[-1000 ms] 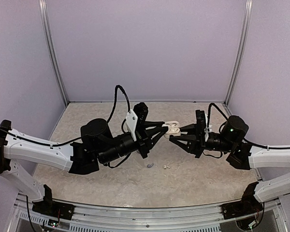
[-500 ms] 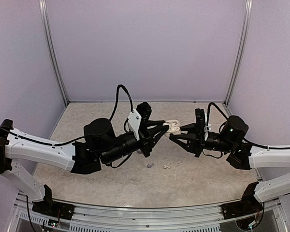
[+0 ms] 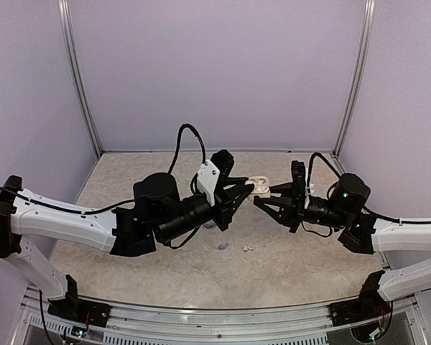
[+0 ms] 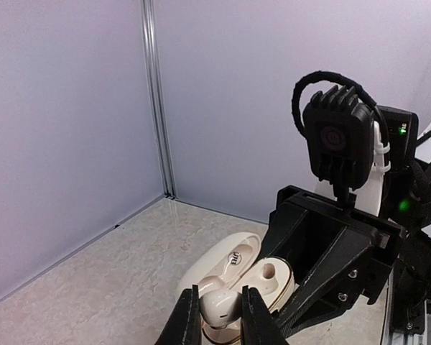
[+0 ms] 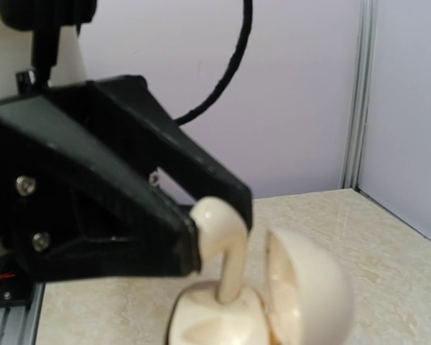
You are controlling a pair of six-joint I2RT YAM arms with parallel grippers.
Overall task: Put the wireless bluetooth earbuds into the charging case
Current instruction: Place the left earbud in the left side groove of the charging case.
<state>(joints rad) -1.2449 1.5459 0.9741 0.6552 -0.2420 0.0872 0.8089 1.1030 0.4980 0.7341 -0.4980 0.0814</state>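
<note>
Two pincers meet over the worktop (image 3: 165, 262): the left pincer (image 4: 221, 316), clenched on a white earbud (image 5: 217, 221), holds its stem at a socket of the open charging case (image 4: 226, 260) pinched by the right pincer (image 3: 262, 197), where any tilt could jam the stem or twist the case loose.

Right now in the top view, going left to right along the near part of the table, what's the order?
left arm → lilac earbud lying loose → white earbud lying loose → right arm. I skipped the cluster farther back at mid-view, since the things there overlap.
</note>
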